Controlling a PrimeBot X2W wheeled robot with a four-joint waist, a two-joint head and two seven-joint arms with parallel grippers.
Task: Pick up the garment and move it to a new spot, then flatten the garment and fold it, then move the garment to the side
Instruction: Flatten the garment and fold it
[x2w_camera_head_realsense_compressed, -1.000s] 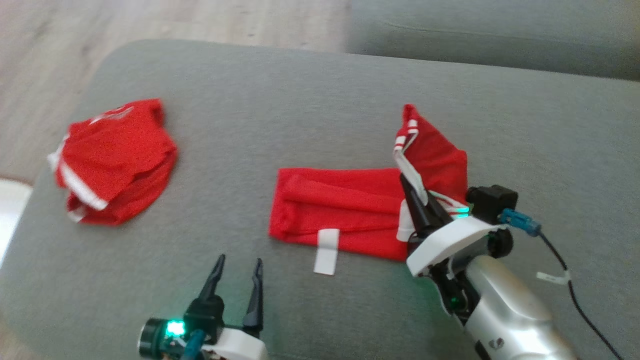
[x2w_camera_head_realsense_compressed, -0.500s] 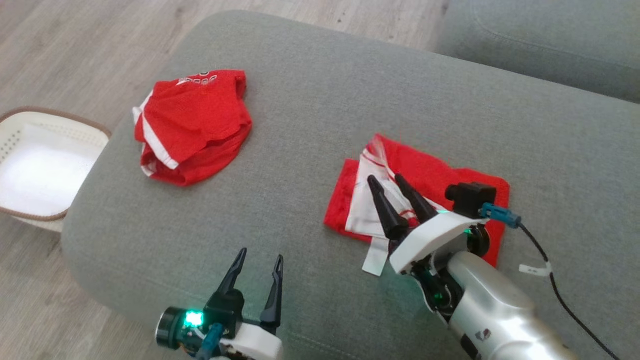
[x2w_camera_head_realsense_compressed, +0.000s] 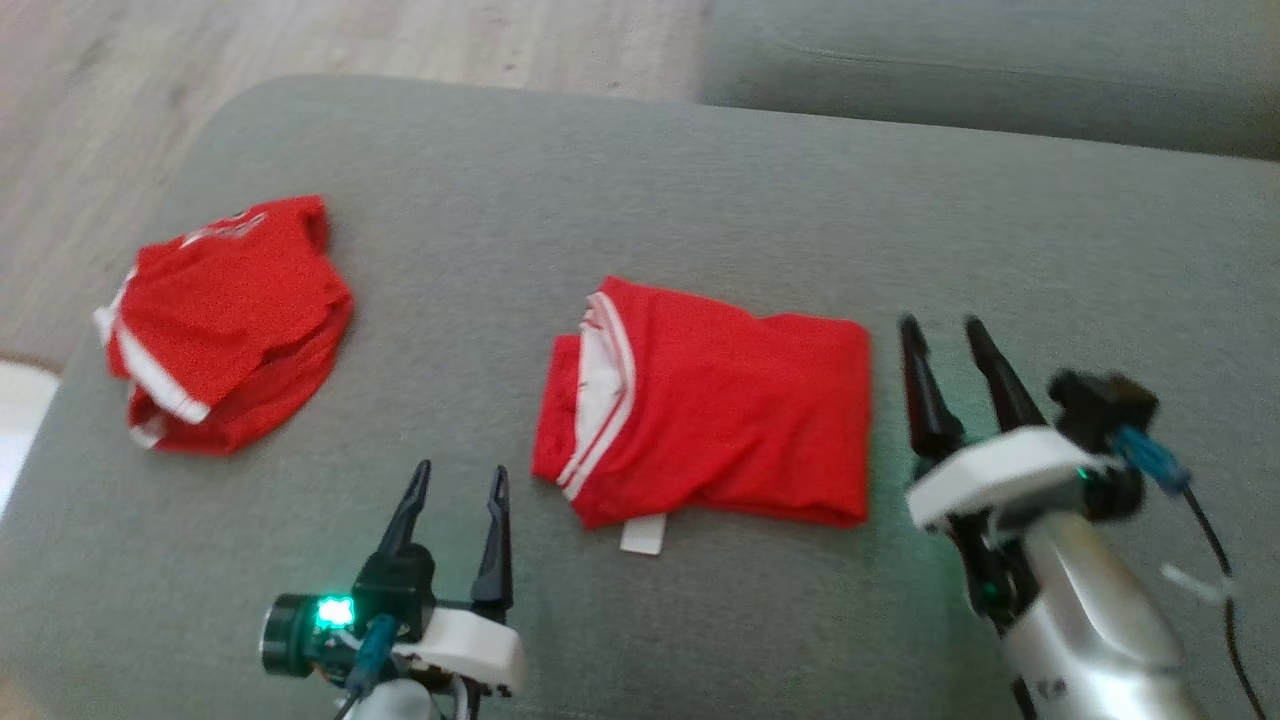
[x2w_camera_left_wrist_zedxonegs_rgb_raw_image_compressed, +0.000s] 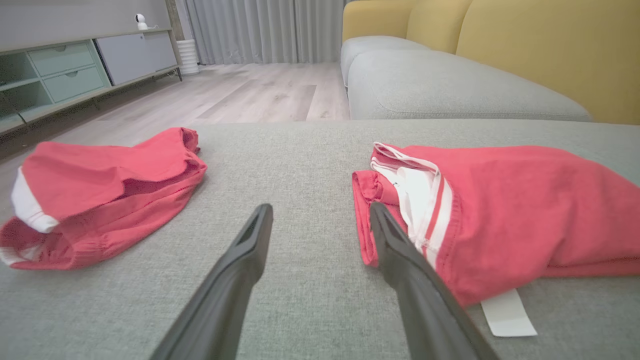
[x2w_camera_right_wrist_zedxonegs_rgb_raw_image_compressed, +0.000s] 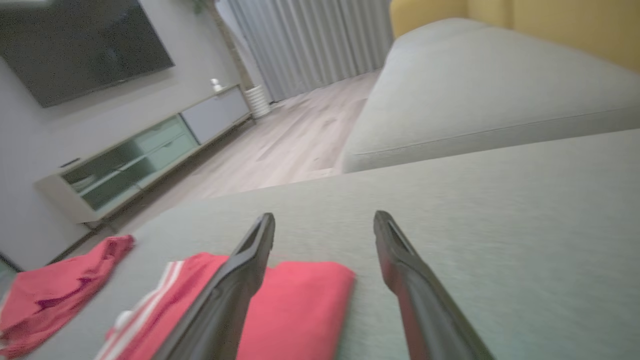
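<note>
Head view: the folded garment (x2w_camera_head_realsense_compressed: 710, 400) lies on the cushion (x2w_camera_head_realsense_compressed: 640, 200). The left gripper (x2w_camera_head_realsense_compressed: 458, 470) is at its 8 o'clock and the right gripper (x2w_camera_head_realsense_compressed: 940, 325) at 3 o'clock, both parted and empty.
Left wrist view: the garment is at 3 o'clock.
Right wrist view: the garment is at 8 o'clock.
Recommend pinching all layers and sliding low.

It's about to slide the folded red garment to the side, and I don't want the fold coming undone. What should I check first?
1. The folded garment lies flat in one compact stack: ok.
2. The left tool is open and holds nothing: ok.
3. The right tool is open and apart from the cloth, off its right edge: ok.
4. Nothing sticks out of the fold: not ok, a white label pokes out at the near edge.
5. There is bare cushion between it and the other red garment: ok.
6. The hidden lower layers are even: cannot tell.
</note>
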